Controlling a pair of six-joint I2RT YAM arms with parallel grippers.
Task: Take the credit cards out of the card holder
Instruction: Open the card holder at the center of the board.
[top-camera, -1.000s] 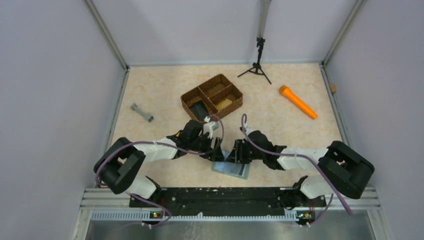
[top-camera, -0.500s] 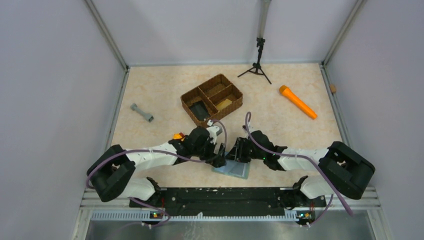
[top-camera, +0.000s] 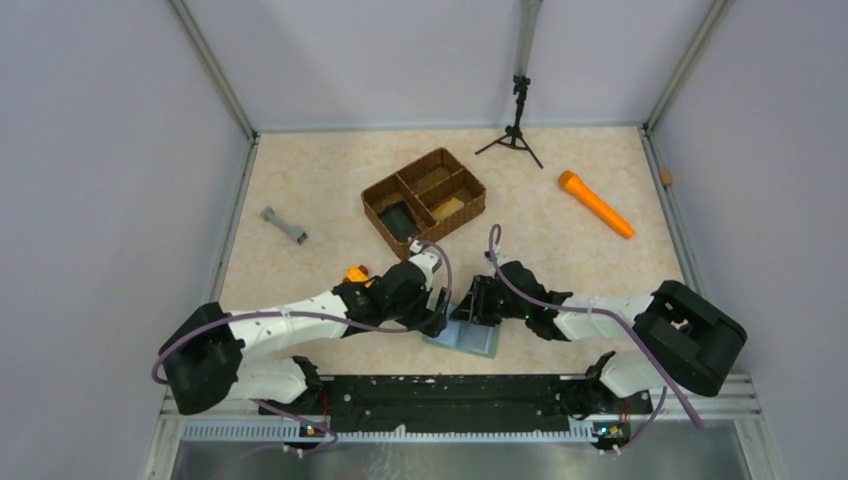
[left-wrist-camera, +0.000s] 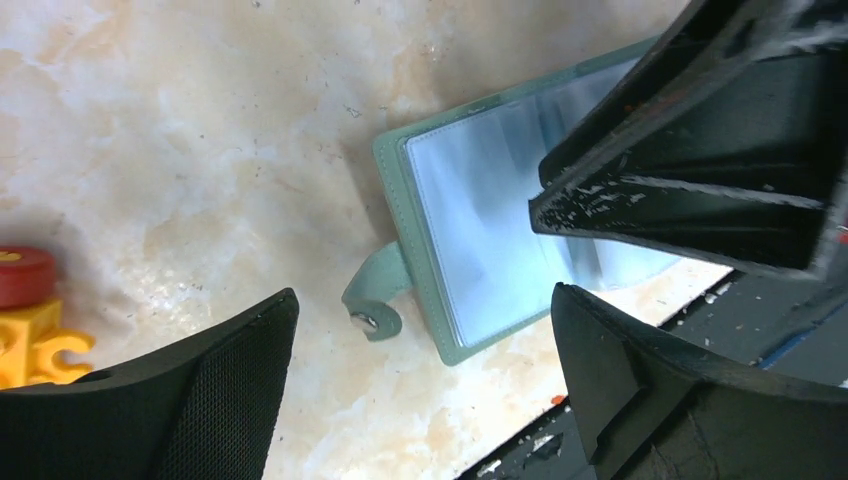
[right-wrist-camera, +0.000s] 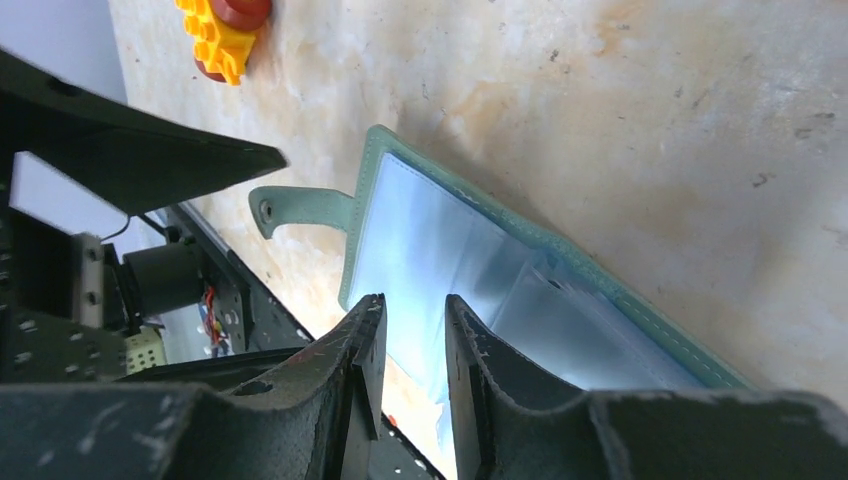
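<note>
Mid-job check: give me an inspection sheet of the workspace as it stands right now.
Surface: beige marbled tabletop, lightly speckled.
Job's things: card holder lies open at the near edge, tab out; credit cards not discernible in its clear pockets.
Clutter: woven basket, orange cylinder, grey dumbbell-shaped piece, yellow-red toy, small tripod.
Grippers: left gripper wide open over the tab; right gripper nearly closed over a pocket, grip unclear.
Cables: purple cables loop off both wrists; no snag seen.
Surroundings: pale walls, metal frame.

Left claw (top-camera: 438, 312) and right claw (top-camera: 468, 304) crowd the card holder (top-camera: 472, 341); basket (top-camera: 400, 173) stands close behind.
</note>
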